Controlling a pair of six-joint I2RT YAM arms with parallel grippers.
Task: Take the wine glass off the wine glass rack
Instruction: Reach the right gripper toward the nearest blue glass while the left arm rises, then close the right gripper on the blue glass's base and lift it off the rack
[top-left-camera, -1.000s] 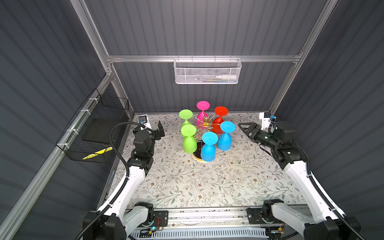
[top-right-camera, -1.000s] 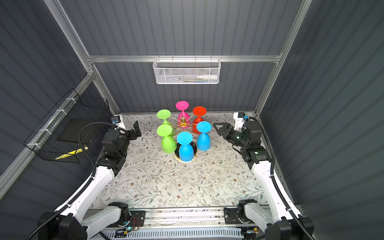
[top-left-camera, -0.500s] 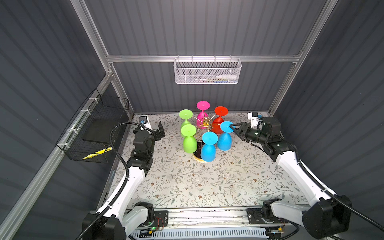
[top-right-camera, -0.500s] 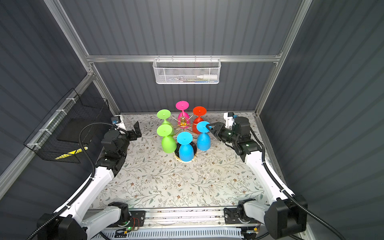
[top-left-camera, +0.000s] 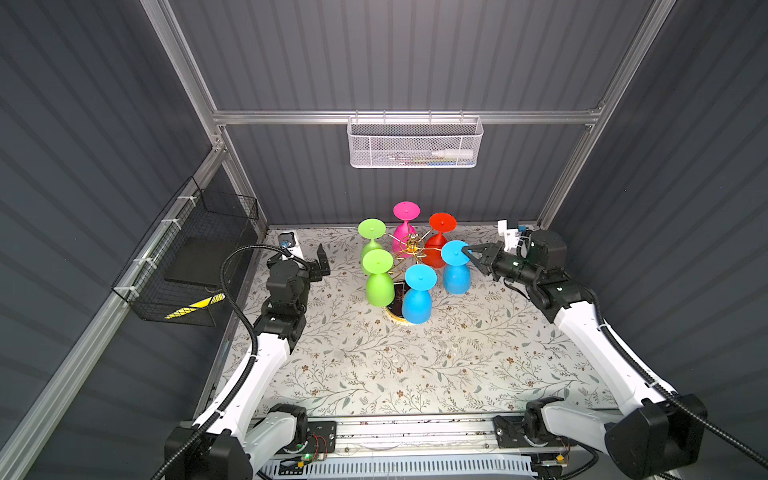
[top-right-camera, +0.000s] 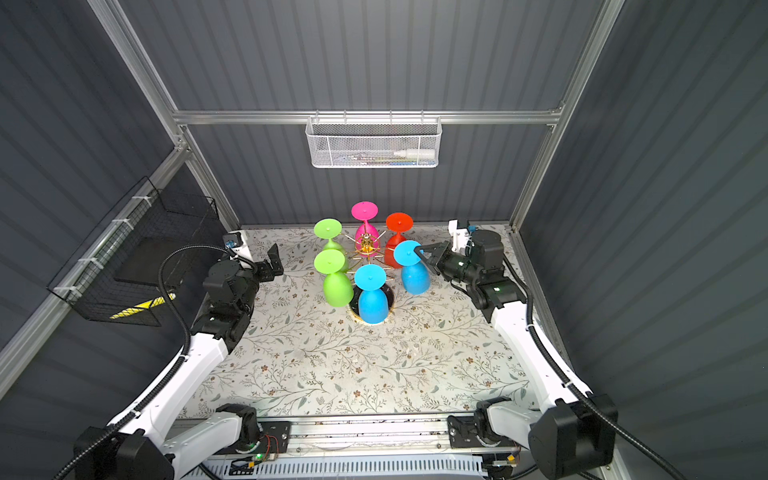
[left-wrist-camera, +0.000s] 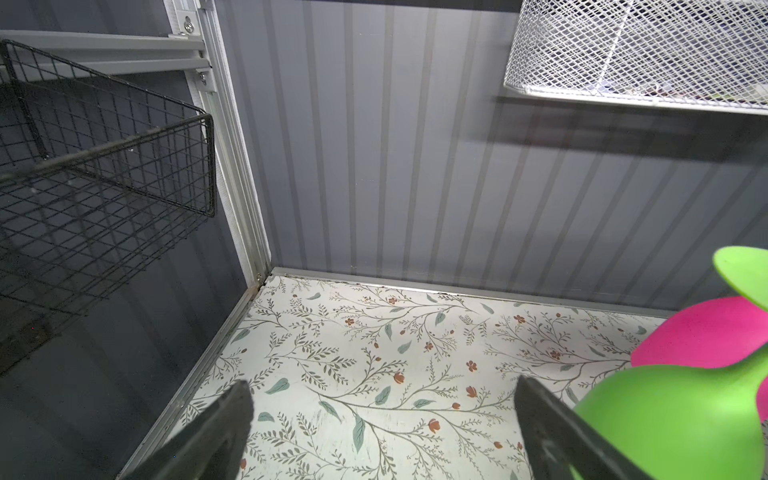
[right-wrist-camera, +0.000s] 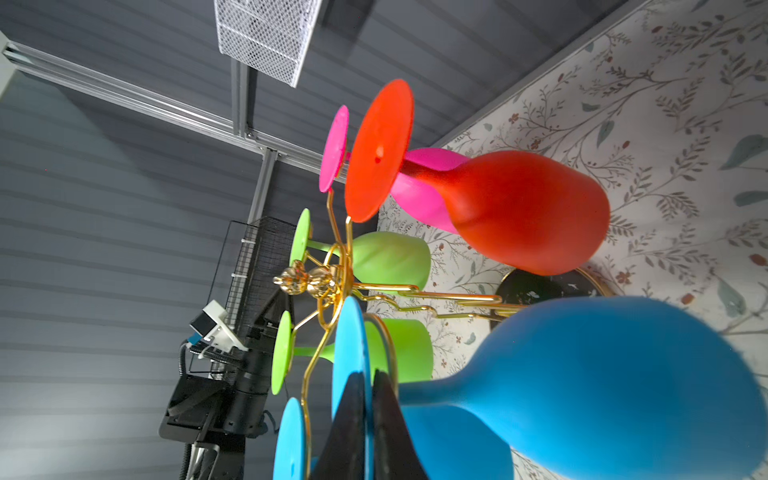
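The right pincer (right-wrist-camera: 369, 388) is closed on the thin round foot of the matte sky-blue wine glass (top-left-camera: 456, 275), the one on the side of the rack nearest to the right arm. This glass hangs upside down, bowl low & foot on top, from one arm of the gold wire wine glass rack (top-left-camera: 411, 246) w/ a round black gold-rimmed base. The rack stands at the back middle of the floral-patterned tabletop (top-left-camera: 415, 365). Other coloured glasses hang around the same post; the red one (top-left-camera: 433, 255) and a 2nd blue one (top-left-camera: 417, 305) are just beside the held glass.

The left pincer (left-wrist-camera: 380, 432) stands wide open w/ nothing btw its fingers, apart from the rack on the left side.

Handling, as a judgement: the glass looks like matte plastic or silicone, so prob. light, not very fragile, not slippery. The foot disc may bend a little under the pinch. The foot edge is a fair hold, though the stem just under the foot would give more control. The glass should slide outward along its wire arm, away from the post, w/o bumping the neighbours, since a light rack can tip
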